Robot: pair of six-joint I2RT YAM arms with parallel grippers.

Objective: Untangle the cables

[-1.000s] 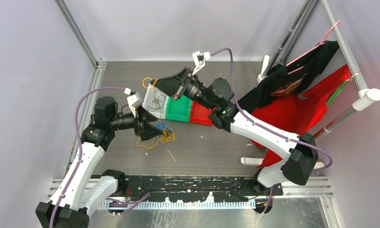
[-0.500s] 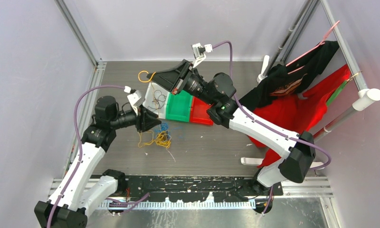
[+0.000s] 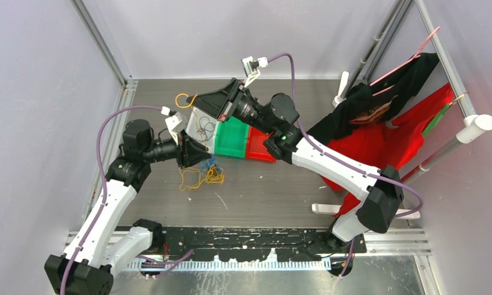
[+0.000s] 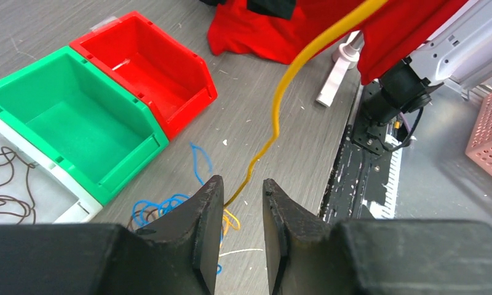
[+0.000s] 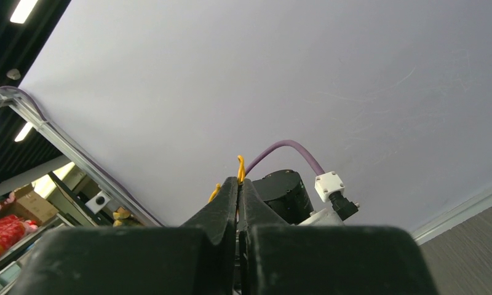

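Note:
A tangle of yellow and blue cables (image 3: 205,177) lies on the table in front of the bins. One yellow cable (image 4: 274,123) rises out of it, and its looped end (image 3: 182,98) shows past my right gripper (image 3: 198,106). That gripper (image 5: 238,179) is shut on the yellow cable (image 5: 240,165), raised above the white bin (image 3: 194,117). My left gripper (image 3: 200,155) hovers over the pile. In the left wrist view its jaws (image 4: 242,180) stand apart with a narrow gap, and the yellow cable runs past the left finger's inner edge. Blue cables (image 4: 151,206) lie below. Brown cables (image 4: 10,184) sit in the white bin.
A green bin (image 4: 126,150) and a red bin (image 4: 188,98) stand beside the white one. Red cloth (image 3: 379,147) and black cloth (image 3: 360,107) hang at the right, with a white stand (image 3: 326,209) below. A pink basket (image 4: 489,129) sits off the table.
My left gripper's jaws have narrowed from wide apart to a small gap. The right gripper has drawn the yellow cable up and toward the back left.

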